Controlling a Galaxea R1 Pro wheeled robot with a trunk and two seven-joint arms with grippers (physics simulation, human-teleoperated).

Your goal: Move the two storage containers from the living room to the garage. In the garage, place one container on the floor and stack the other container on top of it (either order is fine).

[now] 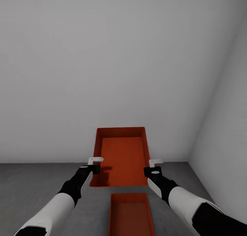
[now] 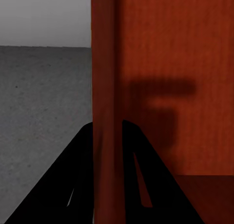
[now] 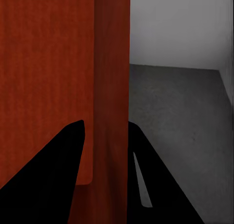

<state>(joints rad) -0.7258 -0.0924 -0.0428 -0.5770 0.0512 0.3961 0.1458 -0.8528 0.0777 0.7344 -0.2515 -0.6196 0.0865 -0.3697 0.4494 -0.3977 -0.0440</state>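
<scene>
Orange-red and stiff-looking, the held container [image 1: 121,157] hangs above the garage floor [image 1: 41,181], near the wall. The left tool [image 1: 94,164] is clamped on its left side wall, one finger inside and one outside, as the left wrist view shows. The right tool [image 1: 153,166] pinches the right wall likewise. The second container [image 1: 131,213] lies on the floor below and nearer the robot. Thin straight walls probably give a firm pinch; the bin seems light and rigid, so opposite-wall holds should keep it level for stacking.
</scene>
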